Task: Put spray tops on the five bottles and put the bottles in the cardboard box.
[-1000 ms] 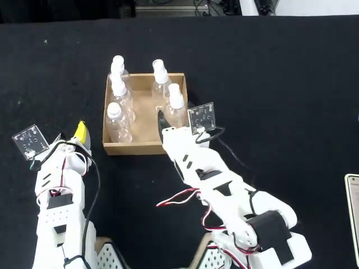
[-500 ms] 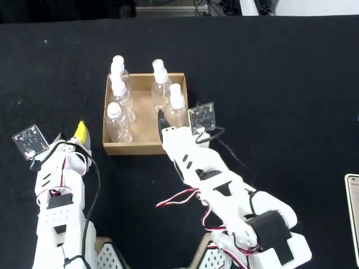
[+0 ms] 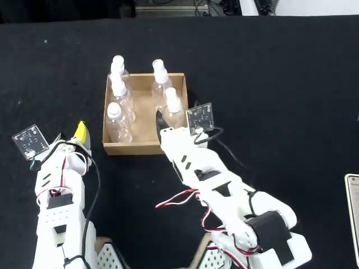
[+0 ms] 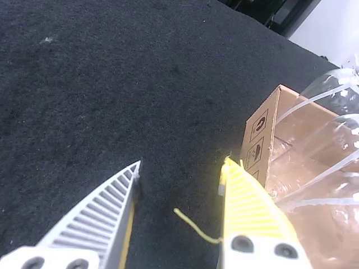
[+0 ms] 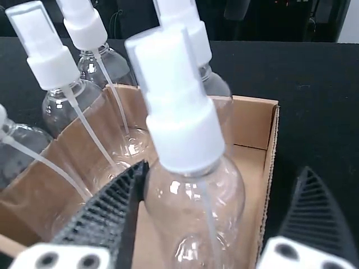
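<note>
- Compared with a second ago, the right pincer [image 3: 173,119] is standing wider open over the box [image 3: 112,147]. The bottle [image 3: 173,101] between its fingers is standing a touch farther from the box's right wall. The left arm is keeping its place.
- High view: five bottles are standing upright in the box, each wearing a white spray top [image 3: 159,68]. Three are lining the left wall, one is standing at the far wall, and the fifth is standing by the right wall, between the right pincer's fingers.
- High view: the left pincer [image 3: 70,134] is hanging over the black tabletop [image 3: 269,67], just off the box's near left corner.
- Left wrist view: the left pincer [image 4: 182,163] is partly open and holding nothing above the tabletop [image 4: 84,84]. Its yellow finger [image 4: 247,207] is sitting just beside the box's corner [image 4: 261,140], and clear bottles [image 4: 320,140] are showing inside.
- Right wrist view: the right pincer [image 5: 223,168] is standing wide open around the nearest bottle [image 5: 196,190]. One black finger [image 5: 112,213] is sitting close against the bottle's side, though I cannot tell whether it is touching. The other finger [image 5: 311,207] is sitting clear of the bottle, near the box's side wall [image 5: 269,157]. The other bottles [image 5: 61,106] are standing behind it in the box.
</note>
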Robot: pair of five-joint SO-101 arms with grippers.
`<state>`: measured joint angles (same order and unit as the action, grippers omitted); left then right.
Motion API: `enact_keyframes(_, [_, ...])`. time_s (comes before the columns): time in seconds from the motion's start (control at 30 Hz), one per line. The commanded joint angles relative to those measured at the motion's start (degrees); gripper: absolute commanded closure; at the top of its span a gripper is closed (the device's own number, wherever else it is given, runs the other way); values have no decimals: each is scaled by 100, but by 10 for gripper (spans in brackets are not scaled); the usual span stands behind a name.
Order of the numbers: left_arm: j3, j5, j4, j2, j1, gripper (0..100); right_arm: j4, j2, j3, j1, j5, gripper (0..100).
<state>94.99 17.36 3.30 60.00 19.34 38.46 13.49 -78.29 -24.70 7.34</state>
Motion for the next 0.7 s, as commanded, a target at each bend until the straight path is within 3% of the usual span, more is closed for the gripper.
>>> enact_keyframes(0.0, [75, 0, 149, 44, -75, 791, 149, 374, 224, -44, 26, 647])
enact_keyframes(0.57, [66, 0, 149, 44, -75, 791, 114, 804, 303, -44, 35, 647])
enact_keyframes(0.67, [66, 0, 149, 44, -75, 791, -308, 1015, 356, -53, 35, 647])
